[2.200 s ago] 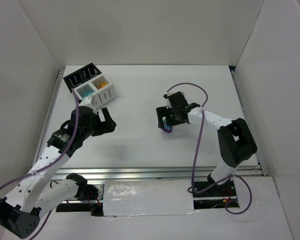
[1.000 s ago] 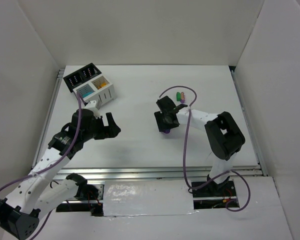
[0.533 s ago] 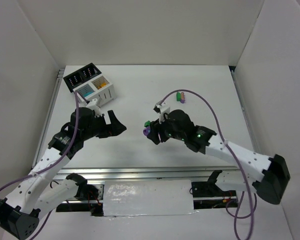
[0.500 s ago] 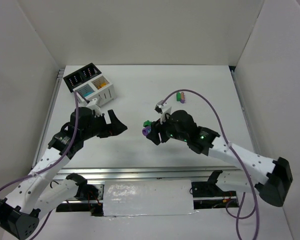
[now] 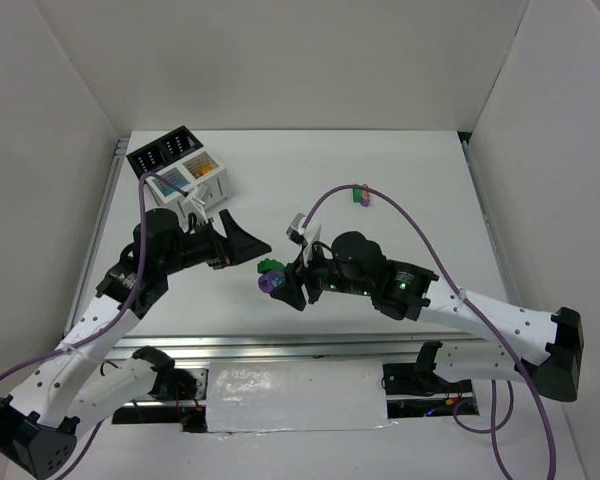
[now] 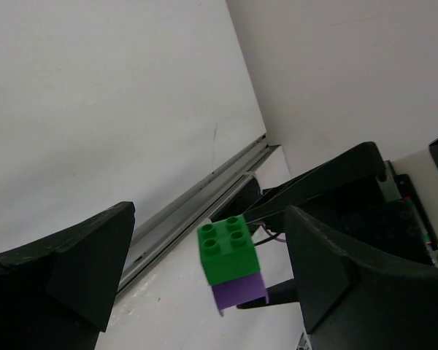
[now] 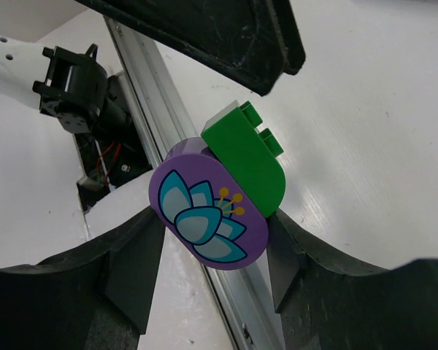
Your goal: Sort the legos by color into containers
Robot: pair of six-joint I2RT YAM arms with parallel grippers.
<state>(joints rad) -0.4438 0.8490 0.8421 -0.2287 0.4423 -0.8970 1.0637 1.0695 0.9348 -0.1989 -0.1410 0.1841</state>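
Near centre: right gripper [image 5: 283, 284] closed on a purple brick [image 7: 204, 213] with a green brick [image 7: 247, 159] stacked on it. Just left — left gripper [image 5: 248, 243], jaws wide apart, empty, facing that pair. Farther right, two loose legos [image 5: 360, 195] on the table [image 5: 420, 170]; containers [image 5: 180, 168] far left.

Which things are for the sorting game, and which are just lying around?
For the job: joined green and purple legos in the right gripper; loose legos; white bins; black bins; open left gripper.
Just there: purple cables; metal rail.
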